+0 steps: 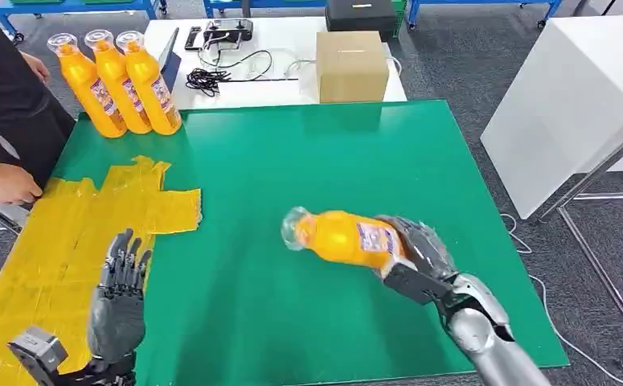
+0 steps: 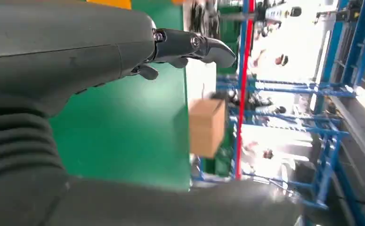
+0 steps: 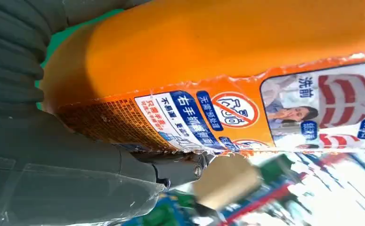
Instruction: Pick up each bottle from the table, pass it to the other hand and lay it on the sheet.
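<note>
We are looking at an orange bottle (image 1: 342, 238) that our right hand (image 1: 416, 251) is gripping around its lower, labelled end, the fingers clamped on it; the bottle is lying nearly level above the green mat (image 1: 308, 161), toward the mat's near right part, with its clear cap pointing to the left. From the right wrist we are seeing the same bottle (image 3: 227, 61) close up, its printed label facing the camera and the hand (image 3: 67, 155) wrapping under it. Our left hand (image 1: 119, 293) is hovering near the mat's near left corner, above the yellow sheet (image 1: 59, 241), holding nothing, with its fingers (image 1: 127, 253) spread apart and pointing away from us. From the left wrist we are seeing that hand (image 2: 124, 52) stretching out over the green surface. The yellow sheet is covering the left edge of the mat and is looking crinkled and uneven. At the mat's far left corner three more orange bottles (image 1: 119, 80) are standing upright in a tight row, touching one another. Beyond the far edge a cardboard box (image 1: 351, 64) is sitting on a white table (image 1: 276, 88), near a tangle of black cable (image 1: 211, 76) and a black device (image 1: 227, 30). At the left edge a person in dark clothing is resting a hand (image 1: 6, 185) just beside the yellow sheet.
</note>
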Available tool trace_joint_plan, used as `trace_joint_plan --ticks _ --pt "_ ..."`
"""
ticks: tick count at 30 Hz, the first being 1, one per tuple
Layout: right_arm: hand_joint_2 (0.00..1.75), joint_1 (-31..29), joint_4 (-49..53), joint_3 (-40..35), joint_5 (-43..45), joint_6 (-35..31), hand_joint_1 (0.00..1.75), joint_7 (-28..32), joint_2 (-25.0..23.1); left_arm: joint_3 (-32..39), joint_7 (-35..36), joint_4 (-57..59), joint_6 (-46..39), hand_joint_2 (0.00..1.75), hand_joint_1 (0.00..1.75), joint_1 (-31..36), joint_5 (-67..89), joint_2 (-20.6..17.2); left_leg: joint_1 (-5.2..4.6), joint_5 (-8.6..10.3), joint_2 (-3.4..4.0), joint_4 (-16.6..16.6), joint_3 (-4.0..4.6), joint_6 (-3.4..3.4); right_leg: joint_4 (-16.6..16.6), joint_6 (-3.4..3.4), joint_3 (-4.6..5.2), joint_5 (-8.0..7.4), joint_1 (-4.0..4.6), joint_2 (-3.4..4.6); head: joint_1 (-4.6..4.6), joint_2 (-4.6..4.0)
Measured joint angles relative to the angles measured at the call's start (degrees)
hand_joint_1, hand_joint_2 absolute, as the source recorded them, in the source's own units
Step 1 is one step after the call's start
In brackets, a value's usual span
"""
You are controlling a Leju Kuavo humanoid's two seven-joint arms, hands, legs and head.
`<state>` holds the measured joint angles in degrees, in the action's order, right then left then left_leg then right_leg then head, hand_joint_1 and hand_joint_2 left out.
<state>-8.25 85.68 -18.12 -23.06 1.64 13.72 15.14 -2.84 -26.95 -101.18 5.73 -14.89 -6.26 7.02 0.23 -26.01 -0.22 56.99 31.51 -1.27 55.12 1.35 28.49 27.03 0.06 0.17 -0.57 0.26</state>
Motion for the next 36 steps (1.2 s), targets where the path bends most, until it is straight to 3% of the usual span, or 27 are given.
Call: trace_joint_plan --ticks 13,24,36 --pt "1.75 -4.9 2.2 -4.8 2.9 -2.9 1.75 -2.1 -7.4 -6.1 0.0 0.0 0.1 1.75 0.00 1.0 -4.2 1.6 -0.05 0.05 -0.12 0.0 0.17 -0.04 0.0 0.01 0.10 0.00 -0.10 -0.14 0.00 0.00" --pt "1.75 -10.4 -5.3 -10.3 4.0 -5.0 1.75 -3.5 -14.6 -11.5 -2.5 0.9 -5.3 1.75 0.00 4.2 -1.9 1.5 -0.01 0.07 -0.13 0.0 0.19 -0.02 0.0 0.00 0.15 0.00 -0.06 -0.14 -0.02 0.00" --pt "1.75 -11.8 -8.3 -12.1 3.7 -5.1 1.75 -4.0 -16.7 -12.3 -2.8 1.2 -5.8 1.75 0.00 4.7 -1.8 1.5 -0.04 0.07 -0.10 0.0 0.36 -0.02 0.0 0.01 0.30 -0.01 -0.08 -0.13 0.00 0.00"
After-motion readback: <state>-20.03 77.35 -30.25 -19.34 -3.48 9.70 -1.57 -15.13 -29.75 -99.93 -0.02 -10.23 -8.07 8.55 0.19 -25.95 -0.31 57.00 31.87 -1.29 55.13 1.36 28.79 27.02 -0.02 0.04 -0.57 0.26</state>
